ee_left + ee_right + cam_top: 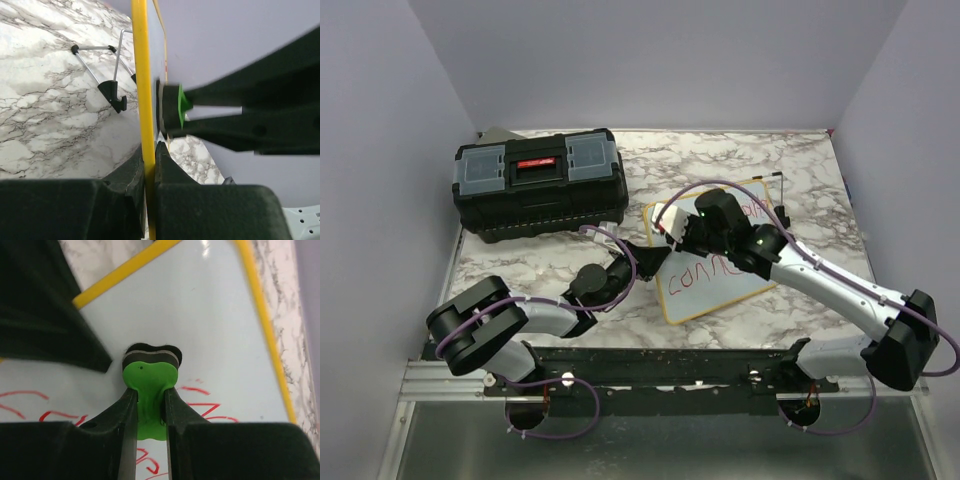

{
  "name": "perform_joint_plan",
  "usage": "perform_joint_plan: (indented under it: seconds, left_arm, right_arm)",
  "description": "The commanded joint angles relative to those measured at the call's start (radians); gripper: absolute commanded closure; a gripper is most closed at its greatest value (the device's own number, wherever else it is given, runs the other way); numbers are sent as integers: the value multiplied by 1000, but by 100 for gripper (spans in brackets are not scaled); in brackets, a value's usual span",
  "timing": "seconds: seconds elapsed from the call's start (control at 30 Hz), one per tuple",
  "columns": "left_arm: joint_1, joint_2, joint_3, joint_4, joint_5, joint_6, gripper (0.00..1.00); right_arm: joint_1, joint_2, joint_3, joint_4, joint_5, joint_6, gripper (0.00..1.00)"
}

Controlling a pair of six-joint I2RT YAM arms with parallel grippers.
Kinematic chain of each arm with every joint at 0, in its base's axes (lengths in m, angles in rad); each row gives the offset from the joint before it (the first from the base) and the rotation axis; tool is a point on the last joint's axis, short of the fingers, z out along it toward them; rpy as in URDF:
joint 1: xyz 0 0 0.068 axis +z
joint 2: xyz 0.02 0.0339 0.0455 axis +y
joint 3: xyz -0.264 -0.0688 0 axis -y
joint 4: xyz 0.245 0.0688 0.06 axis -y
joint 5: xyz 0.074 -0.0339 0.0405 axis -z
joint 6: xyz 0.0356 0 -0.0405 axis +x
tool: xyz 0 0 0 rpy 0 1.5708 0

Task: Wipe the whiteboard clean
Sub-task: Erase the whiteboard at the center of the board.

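The whiteboard (720,275) with a yellow frame lies right of centre and bears red handwriting. In the right wrist view the board (200,315) fills the frame, red marks low down. My left gripper (642,258) is shut on the board's left frame edge (143,100), seen edge-on in the left wrist view. My right gripper (677,228) is shut on a green eraser (149,385) with a black felt pad, pressed on the board's upper left part. The eraser also shows in the left wrist view (181,107).
A black toolbox (540,182) with grey lid compartments stands at the back left on the marble table (800,160). The board's wire stand and black feet (114,95) show behind it. Grey walls close in the table on three sides.
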Motion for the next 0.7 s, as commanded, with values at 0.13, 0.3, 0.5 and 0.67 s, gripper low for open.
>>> perform_joint_plan:
  seconds: [0.13,0.3,0.5,0.67]
  left_arm:
    - [-16,-11,3,-49,68,110,100]
    - [-16,-16,3,-49,70,115,100]
    - [-17,-24,-12,-46,64,120,100]
    - [-17,-20,-10,-49,65,118,100]
  right_arm:
    - [-2,68,114,42,37,97,99]
    - [-16,-1,9,-98,-189,-27,99]
    - [-66,-17,-21,45,-76,95,99]
    - [-71,66,89,101,16,170,99]
